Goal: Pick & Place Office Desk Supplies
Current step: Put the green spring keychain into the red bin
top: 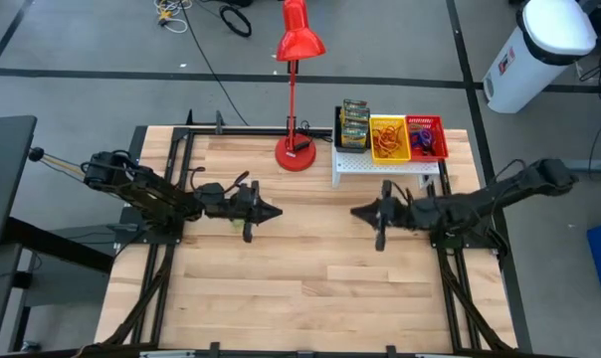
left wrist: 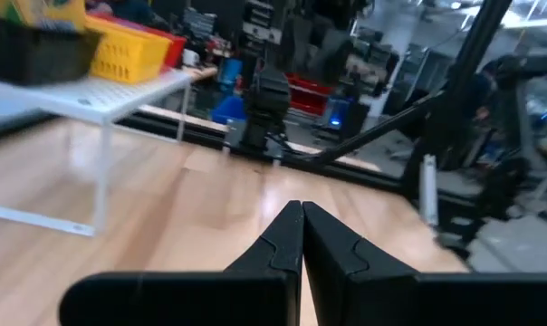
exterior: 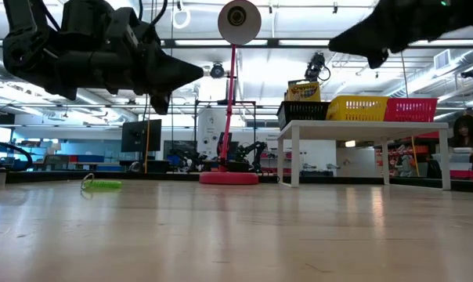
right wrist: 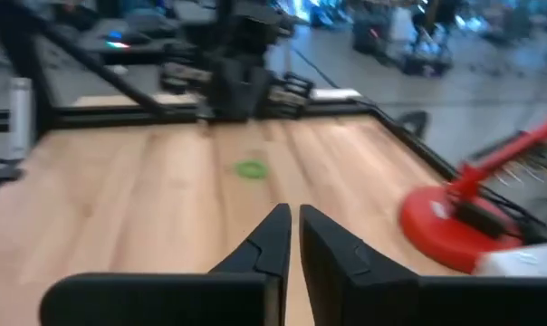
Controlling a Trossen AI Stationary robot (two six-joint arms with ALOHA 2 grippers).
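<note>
A white shelf (top: 385,164) at the far right carries three mesh bins. The black bin (top: 353,126) holds yellow-and-green crayon boxes (exterior: 303,91). The yellow bin (top: 388,138) and the red bin (top: 426,137) hold rubber bands. One green rubber band (right wrist: 251,168) lies flat on the table, just near of my left gripper (top: 275,211); it also shows in the low view (exterior: 103,185). My left gripper hovers shut above mid-table. My right gripper (top: 356,212) faces it, also shut and raised. Neither holds anything.
A tall red desk lamp (top: 297,45) stands with its round base (top: 295,154) at the far edge, left of the shelf. Bare wood lies between the two grippers and toward the near edge (top: 300,318).
</note>
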